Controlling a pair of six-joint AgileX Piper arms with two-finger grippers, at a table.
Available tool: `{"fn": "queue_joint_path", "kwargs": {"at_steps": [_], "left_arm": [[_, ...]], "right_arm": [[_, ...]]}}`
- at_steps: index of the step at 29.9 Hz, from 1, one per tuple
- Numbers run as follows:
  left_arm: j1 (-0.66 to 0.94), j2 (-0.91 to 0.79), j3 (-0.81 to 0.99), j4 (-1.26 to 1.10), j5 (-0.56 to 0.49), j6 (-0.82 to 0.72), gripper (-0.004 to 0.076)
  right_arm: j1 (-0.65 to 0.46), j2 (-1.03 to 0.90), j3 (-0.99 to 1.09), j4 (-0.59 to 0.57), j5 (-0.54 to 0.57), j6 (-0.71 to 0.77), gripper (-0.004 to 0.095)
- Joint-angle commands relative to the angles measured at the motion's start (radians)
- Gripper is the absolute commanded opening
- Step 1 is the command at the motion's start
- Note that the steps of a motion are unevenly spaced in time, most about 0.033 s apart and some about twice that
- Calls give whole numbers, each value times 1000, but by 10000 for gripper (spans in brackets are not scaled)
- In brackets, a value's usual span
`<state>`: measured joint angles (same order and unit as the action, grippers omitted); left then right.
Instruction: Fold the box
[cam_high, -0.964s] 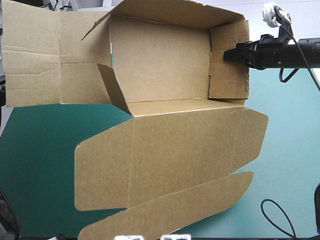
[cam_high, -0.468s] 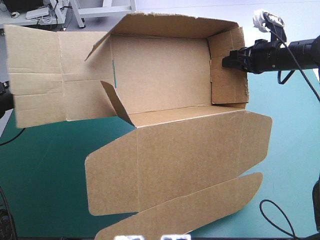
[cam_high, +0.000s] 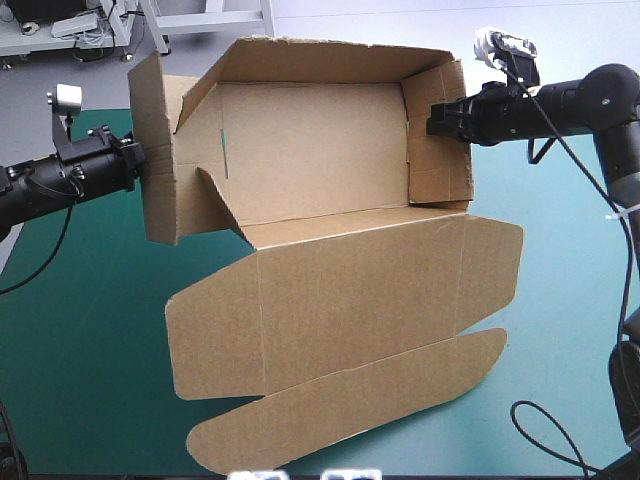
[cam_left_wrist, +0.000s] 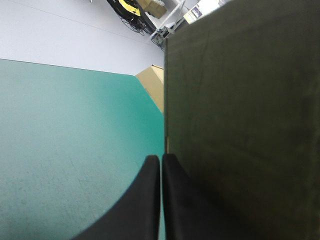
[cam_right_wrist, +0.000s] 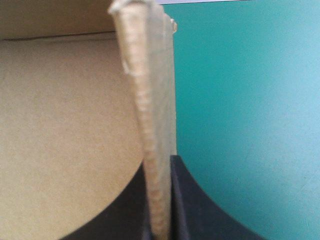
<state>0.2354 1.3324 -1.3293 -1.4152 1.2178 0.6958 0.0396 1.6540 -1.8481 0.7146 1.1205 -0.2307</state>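
The brown box (cam_high: 320, 130) is held up off the table as an open tray, with its lid (cam_high: 350, 300) flat toward the front and a tuck flap (cam_high: 350, 410) at the near edge. The left end flap (cam_high: 158, 150) stands upright, and my left gripper (cam_high: 143, 165), shut and empty, presses on its outer face. In the left wrist view the black fingers (cam_left_wrist: 150, 200) meet at the left gripper (cam_left_wrist: 161, 167) against the dark board (cam_left_wrist: 240, 100). My right gripper (cam_high: 435, 120) is shut on the right end wall (cam_high: 440, 165). The wall's edge (cam_right_wrist: 150, 100) runs into the right gripper (cam_right_wrist: 160, 162).
Bare teal-green cover (cam_high: 80, 330) shows to the left of the lid and along the right side (cam_high: 570, 300). The box's back wall (cam_high: 330, 55) is toward the table's far edge.
The left end flap lay flat out to the left earlier and now stands upright. The left arm has come in and pushes it. The box has shifted a little leftward.
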Motion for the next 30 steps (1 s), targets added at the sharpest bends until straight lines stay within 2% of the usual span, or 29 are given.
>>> {"fn": "queue_joint_path", "kwargs": {"at_steps": [1,9,22,30], "left_arm": [[-18,-49,-31,-75,73,4,6],[-25,-82,-31,6,73,-23,-9],[-35,-82,-31,6,73,-32,-9],[-35,-82,-31,6,71,-31,-9]], "right_arm": [[21,-17,-27,63,-85,20,-13],[28,25,-27,65,-104,20,-13],[28,40,-27,68,-130,13,-13],[93,46,-27,40,-186,4,-13]]}}
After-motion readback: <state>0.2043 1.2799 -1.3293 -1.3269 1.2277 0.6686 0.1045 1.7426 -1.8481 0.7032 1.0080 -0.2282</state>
